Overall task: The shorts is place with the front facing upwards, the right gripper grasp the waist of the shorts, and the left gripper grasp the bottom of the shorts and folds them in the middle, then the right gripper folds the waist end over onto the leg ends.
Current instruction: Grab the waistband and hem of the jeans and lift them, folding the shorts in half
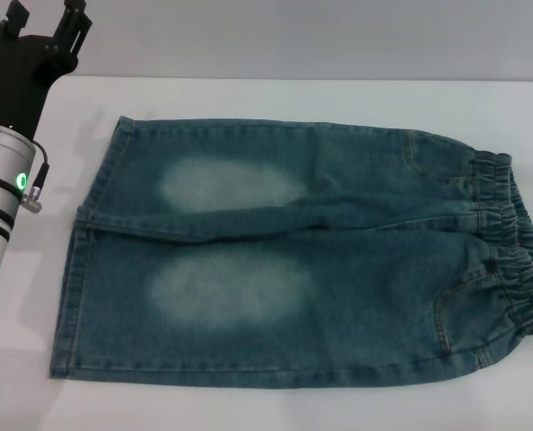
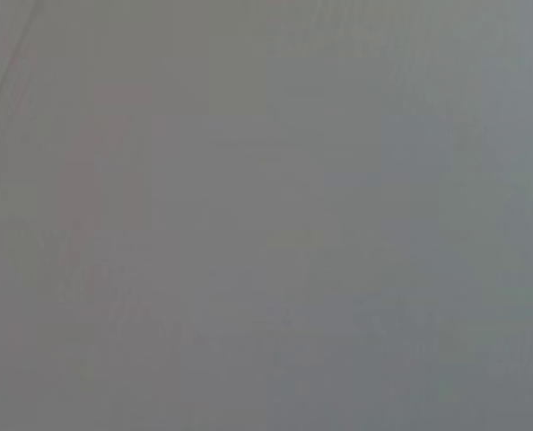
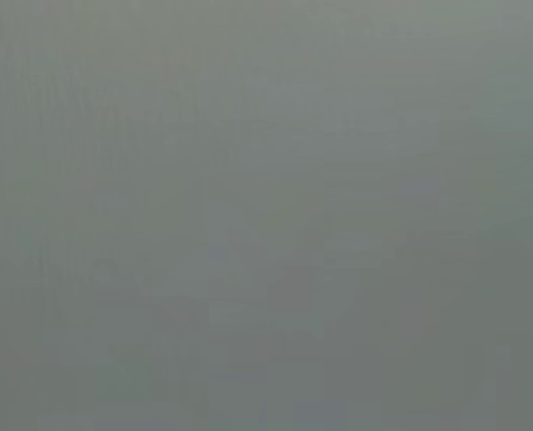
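From the head view, the shorts (image 1: 293,260) lie spread flat and front side up on the white table (image 1: 33,395), the gathered waist (image 1: 509,242) toward the robot's right and the bottom (image 1: 78,260), two straight stitched hems, toward its left. The left gripper (image 1: 40,25) is raised at the far left, past the far hem corner and apart from the cloth, its two black prongs standing open with nothing between them; the silver arm with its green light runs down the left edge. The right gripper is not in this view. Nothing is folded yet, so the task looks to be at its very start. The denim should handle as soft but fairly thick cloth: light enough to lift, limp enough to sag and drag between two holds, and not fragile. The elastic band is bunched and bulky, which ought to give the right gripper an easy ridge to pinch at a waist corner. The hems lie flat against the table, so the left gripper will likely need to come in low at a hem corner to get under both layers. The left wrist view shows only a plain grey blur, nothing to place. The right wrist view is the same blank grey, so the right gripper's state cannot be told.
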